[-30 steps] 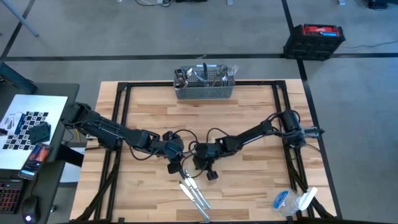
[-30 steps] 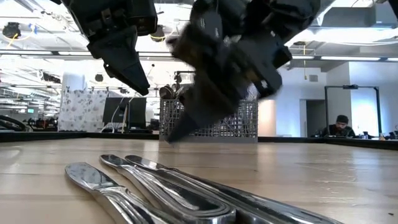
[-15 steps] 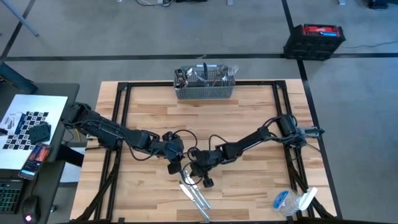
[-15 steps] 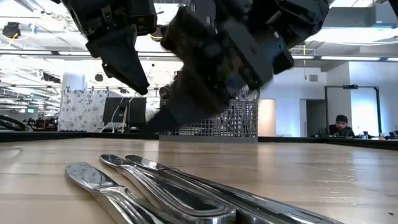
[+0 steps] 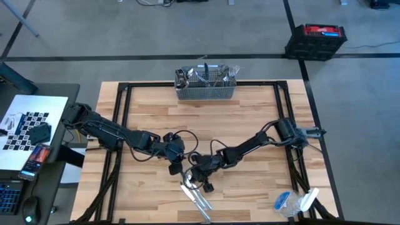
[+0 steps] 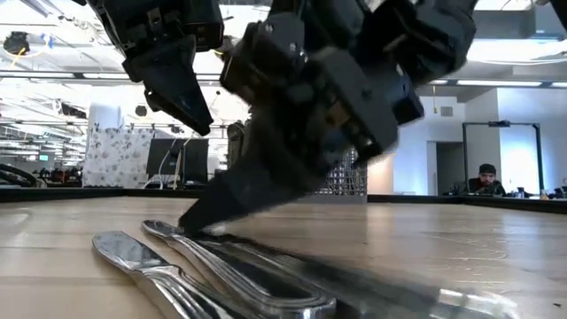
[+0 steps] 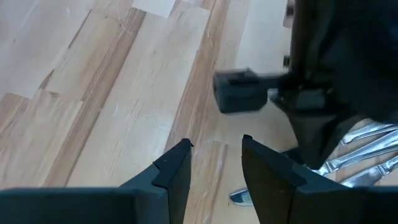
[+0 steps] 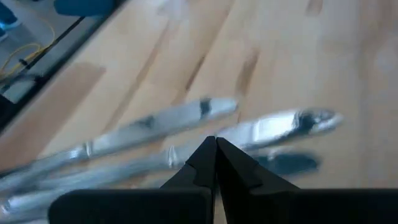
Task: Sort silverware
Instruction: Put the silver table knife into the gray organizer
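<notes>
Three silver table knives [image 5: 197,197] lie side by side on the wooden table near its front edge; the low view shows them close up [image 6: 230,266]. My right gripper [image 5: 192,179] is shut. It slants down with its tip [image 6: 190,223] at the far ends of the knives, and in its wrist view the tip [image 8: 216,144] is over them. Just to the left and higher, my left gripper [image 5: 174,169] hangs open [image 7: 216,146] with nothing between its fingers. More silverware stands in the wire basket [image 5: 205,87]. My right gripper's shut tip comes slanting down from the far right to the far end of a knife [image 6: 168,230]. I cannot tell whether it touches the knife. The knives lie flat on the table.
The wire basket stands at the table's far edge, in the middle. A clear plastic item [image 5: 290,203] lies at the front right corner. A side table with a checkerboard sheet [image 5: 28,122] stands to the left. A person [image 6: 485,177] sits far behind the table.
My right gripper has come down and moved toward the table's near edge and a little left, to the far ends of the knives, staying shut. The right-hand knife in the low view has shifted; the other two have stayed where they were.
</notes>
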